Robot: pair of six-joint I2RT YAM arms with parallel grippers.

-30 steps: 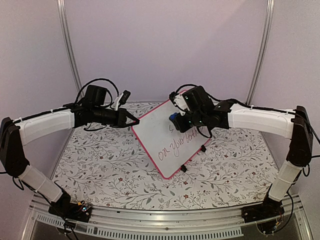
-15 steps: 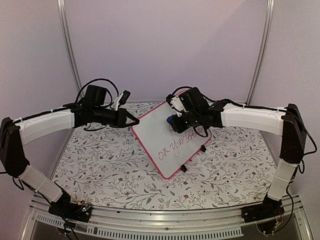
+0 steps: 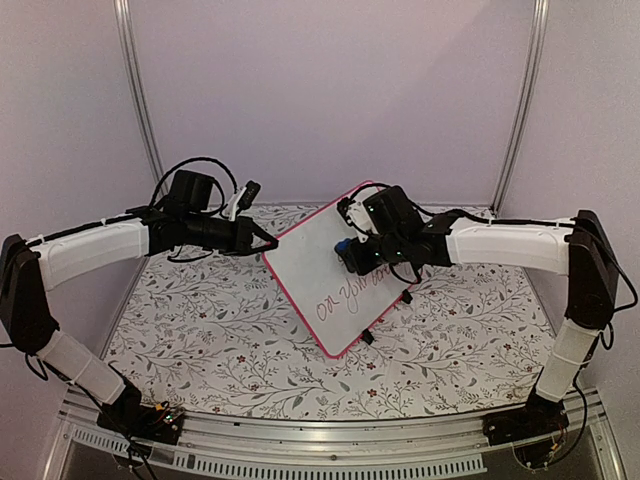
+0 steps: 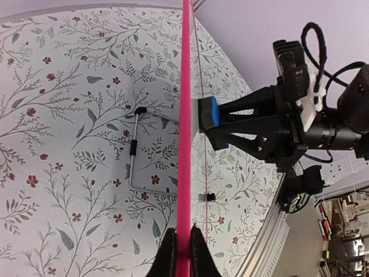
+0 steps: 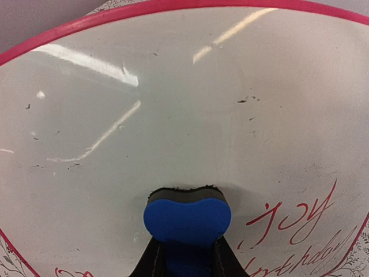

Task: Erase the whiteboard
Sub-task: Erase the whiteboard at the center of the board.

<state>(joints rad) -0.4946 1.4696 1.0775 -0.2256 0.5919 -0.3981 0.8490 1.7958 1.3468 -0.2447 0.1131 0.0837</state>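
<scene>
The whiteboard (image 3: 320, 270) has a pink-red frame and stands tilted above the table. My left gripper (image 3: 268, 240) is shut on its upper left edge; in the left wrist view the frame (image 4: 185, 115) runs edge-on between the shut jaws of the left gripper (image 4: 183, 254). My right gripper (image 3: 350, 252) is shut on a blue eraser (image 3: 343, 243) and presses its dark felt against the board face (image 5: 173, 104). The eraser (image 5: 187, 218) sits just left of red handwriting (image 5: 294, 222). The board's upper part is wiped, with faint specks. Writing remains low on the board (image 3: 345, 295).
The floral tablecloth (image 3: 200, 320) covers the table. Two black clip feet (image 3: 368, 338) stick out from the board's lower right edge. A thin metal wire stand (image 4: 134, 150) lies on the cloth behind the board. Metal frame posts (image 3: 137, 90) rise at the back corners.
My right gripper has slid the eraser down across the board's upper part. The text that showed beside it is gone. The left gripper and board have held still.
</scene>
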